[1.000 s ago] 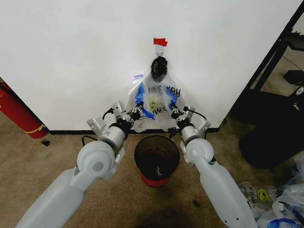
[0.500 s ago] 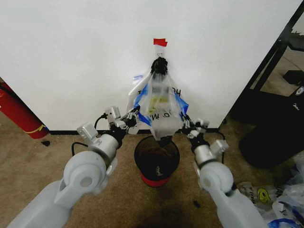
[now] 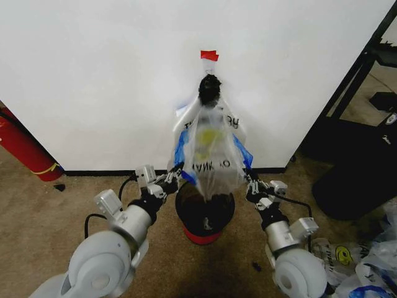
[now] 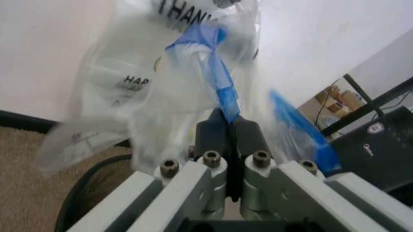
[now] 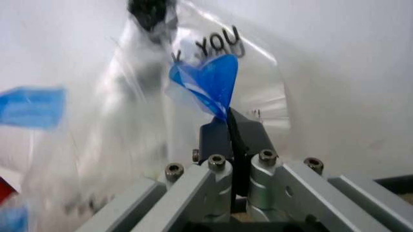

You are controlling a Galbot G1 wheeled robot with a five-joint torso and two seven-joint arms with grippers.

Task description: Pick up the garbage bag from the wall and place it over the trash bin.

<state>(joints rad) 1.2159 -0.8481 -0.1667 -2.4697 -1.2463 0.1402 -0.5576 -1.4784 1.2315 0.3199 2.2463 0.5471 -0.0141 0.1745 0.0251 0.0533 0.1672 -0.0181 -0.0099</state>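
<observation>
The garbage bag (image 3: 211,149), thin and translucent with black lettering and blue strips, hangs by a dark bunched top (image 3: 209,90) on the wall (image 3: 93,81) just under a piece of red tape (image 3: 209,55). Its lower part is pulled out wide over the black mesh trash bin (image 3: 224,214). My left gripper (image 3: 177,176) is shut on the bag's left blue strip (image 4: 216,77), seen close up at the left gripper (image 4: 228,126). My right gripper (image 3: 249,179) is shut on the right blue strip (image 5: 213,79), seen close up at the right gripper (image 5: 230,124).
A red fire extinguisher (image 3: 22,149) leans at the wall on the left. A black rack (image 3: 363,118) stands at the right, with more plastic bags (image 3: 360,264) on the carpet beside it. A black baseboard (image 3: 105,172) runs along the wall.
Both arms have drawn back from the wall and moved apart, holding the blue strips. The bag's lower part has been stretched out and lifted away from the wall, over the bin.
</observation>
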